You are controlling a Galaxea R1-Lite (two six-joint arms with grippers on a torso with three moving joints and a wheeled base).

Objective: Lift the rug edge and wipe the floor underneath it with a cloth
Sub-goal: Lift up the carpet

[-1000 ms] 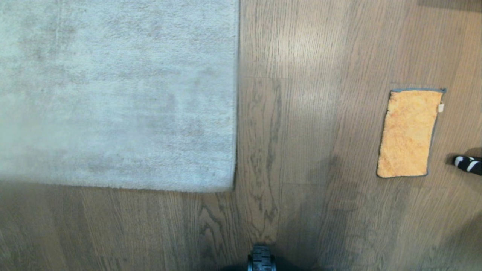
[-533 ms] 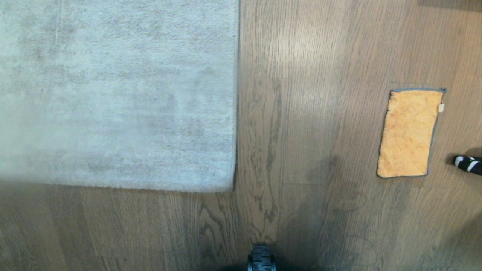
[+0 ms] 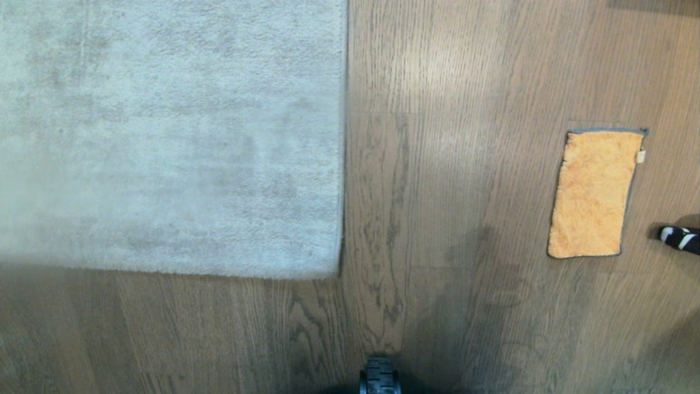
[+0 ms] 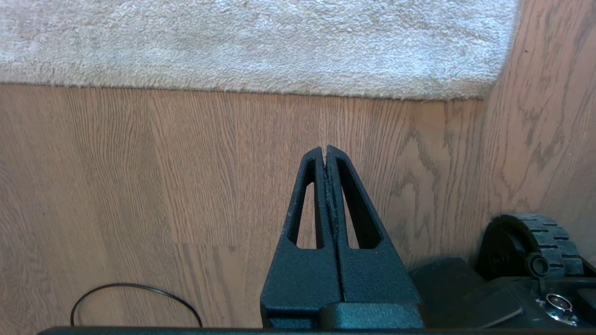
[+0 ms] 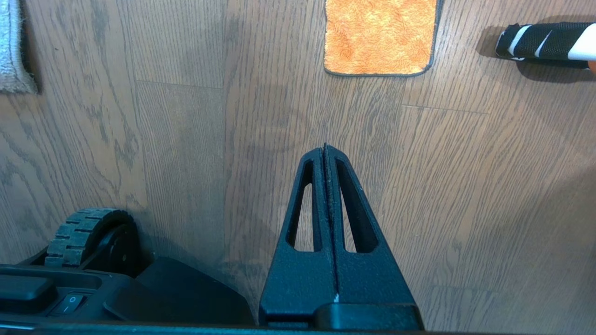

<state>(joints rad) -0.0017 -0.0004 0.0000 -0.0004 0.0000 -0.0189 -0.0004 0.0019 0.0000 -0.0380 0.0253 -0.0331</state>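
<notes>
Comparing the head view with the two earlier ones turns up no difference: the rug [image 3: 169, 137], the cloth [image 3: 593, 194] and the dark striped object [image 3: 680, 239] at the right border all lie where they lay before, and neither arm has entered that view. The rug covers the upper left of the floor [image 3: 437, 219], flat, and its rug edge [image 3: 345, 164] runs straight down to a corner just ahead of the robot's front wheel [image 3: 379, 376]. The orange cloth lies flat on the bare boards well to the right of the rug, apart from it, with the striped object just beside its lower right corner. The left gripper [image 4: 325, 150] hangs above bare floor near the rug's nearer border, its two black fingers [image 4: 305, 200] pressed together and holding nothing, apart from the pile. A thin black cable [image 4: 135, 298] loops on the boards beside it, and the robot's base [image 4: 512, 293] sits to the other side. The right gripper [image 5: 325, 147] hangs the same way, clenched and empty, over bare boards with the cloth ahead of its tips and apart from them.
</notes>
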